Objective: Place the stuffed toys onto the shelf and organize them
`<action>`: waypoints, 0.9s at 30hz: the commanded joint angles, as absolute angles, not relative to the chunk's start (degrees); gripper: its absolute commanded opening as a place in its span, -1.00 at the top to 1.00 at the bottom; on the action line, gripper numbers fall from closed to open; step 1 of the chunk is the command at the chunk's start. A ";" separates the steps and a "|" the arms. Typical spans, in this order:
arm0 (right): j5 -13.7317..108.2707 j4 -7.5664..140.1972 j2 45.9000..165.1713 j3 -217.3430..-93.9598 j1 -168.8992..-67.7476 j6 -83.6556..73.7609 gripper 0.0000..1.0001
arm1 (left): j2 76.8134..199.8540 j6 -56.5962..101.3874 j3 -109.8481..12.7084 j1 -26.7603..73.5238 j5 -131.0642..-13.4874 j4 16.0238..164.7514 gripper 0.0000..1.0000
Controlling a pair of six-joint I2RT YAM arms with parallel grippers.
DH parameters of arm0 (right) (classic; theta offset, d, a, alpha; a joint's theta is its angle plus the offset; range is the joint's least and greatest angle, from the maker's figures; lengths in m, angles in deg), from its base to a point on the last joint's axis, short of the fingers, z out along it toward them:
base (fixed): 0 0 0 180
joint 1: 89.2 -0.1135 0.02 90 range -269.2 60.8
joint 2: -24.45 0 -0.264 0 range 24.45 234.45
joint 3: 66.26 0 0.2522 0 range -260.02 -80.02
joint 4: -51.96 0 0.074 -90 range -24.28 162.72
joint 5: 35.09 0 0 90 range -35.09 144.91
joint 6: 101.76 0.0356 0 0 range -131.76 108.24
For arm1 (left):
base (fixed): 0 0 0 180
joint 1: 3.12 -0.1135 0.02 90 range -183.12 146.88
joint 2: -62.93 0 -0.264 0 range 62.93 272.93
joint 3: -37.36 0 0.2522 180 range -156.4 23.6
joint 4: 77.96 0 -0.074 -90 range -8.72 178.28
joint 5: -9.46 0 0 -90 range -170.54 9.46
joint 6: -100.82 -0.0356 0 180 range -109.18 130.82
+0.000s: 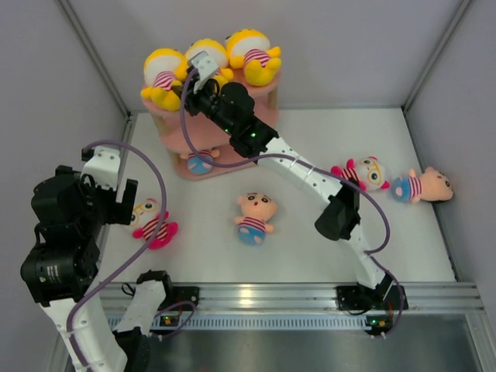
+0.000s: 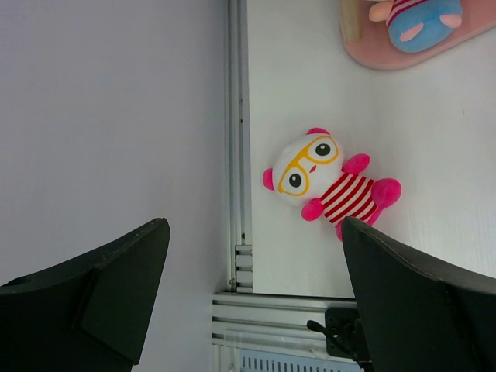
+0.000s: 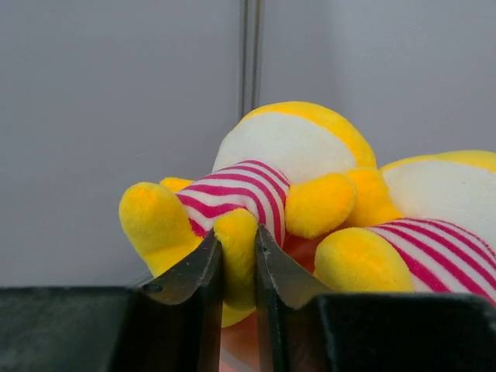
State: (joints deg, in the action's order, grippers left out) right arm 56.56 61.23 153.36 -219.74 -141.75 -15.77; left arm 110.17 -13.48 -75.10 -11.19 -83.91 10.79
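Observation:
The pink shelf (image 1: 183, 167) stands at the far left. Three yellow stuffed toys lie on its top board: left (image 1: 163, 74), middle (image 1: 209, 50) and right (image 1: 253, 54). My right gripper (image 1: 194, 77) is shut on a limb of the left yellow toy (image 3: 287, 155); its jaws (image 3: 239, 260) pinch the limb, next to the middle toy (image 3: 434, 217). A blue-bottomed toy (image 1: 200, 161) lies on a lower board. My left gripper (image 2: 256, 294) is open and empty above a pink-limbed toy (image 2: 325, 182) on the table (image 1: 151, 221).
More toys lie on the white table: a peach-faced one in the middle (image 1: 254, 215), a pink-limbed one (image 1: 360, 173) and a peach-faced one (image 1: 422, 187) at the right. Grey walls enclose the table. An aluminium rail (image 1: 294, 294) runs along the near edge.

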 commanded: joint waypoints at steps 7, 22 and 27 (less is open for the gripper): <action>55.53 57.72 149.26 -218.27 -141.58 -14.49 0.28 | 109.16 -13.62 -73.52 -10.94 -81.68 11.38 -0.97; 56.23 56.84 139.87 -211.86 -142.63 -18.44 -0.37 | 108.54 -14.32 -68.70 -10.94 -78.71 11.47 -0.97; 55.18 57.19 130.31 -203.44 -142.63 -19.14 -0.67 | 109.33 -14.94 -59.12 -10.94 -77.99 11.73 -0.97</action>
